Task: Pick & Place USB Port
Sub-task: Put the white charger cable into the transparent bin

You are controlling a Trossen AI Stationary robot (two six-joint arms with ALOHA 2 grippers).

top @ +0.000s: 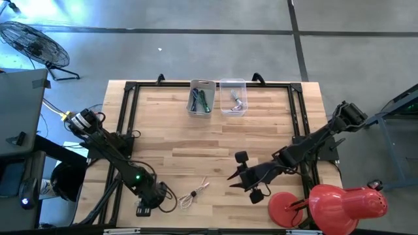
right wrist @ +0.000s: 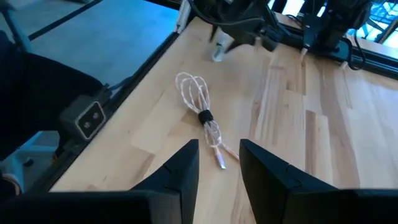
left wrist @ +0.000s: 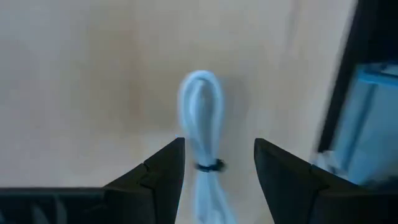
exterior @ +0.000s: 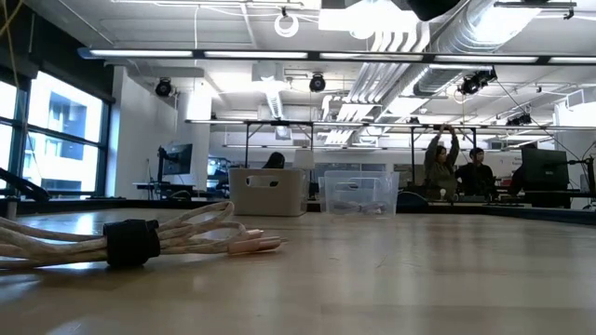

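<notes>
- Looking down from the high view, the coiled USB cable (top: 194, 194) lay on the table (top: 215, 140) between the left gripper (top: 159, 196) and right gripper (top: 243, 177); neither touched it, and the grippers' fingers were too small to read.
- Low view cut the cable (exterior: 140, 238) off at the frame edge; no gripper appeared.
- Left wrist view, blurred, framed the cable (left wrist: 202, 137) between released jaws.
- Right wrist view showed the cable (right wrist: 200, 112) ahead of parted, empty jaws.

In my left wrist view the cable (left wrist: 202, 143) is blurred and its lower part is cut off by the edge. What lies in the two bins (top: 201, 98) — too small for me to tell.
</notes>
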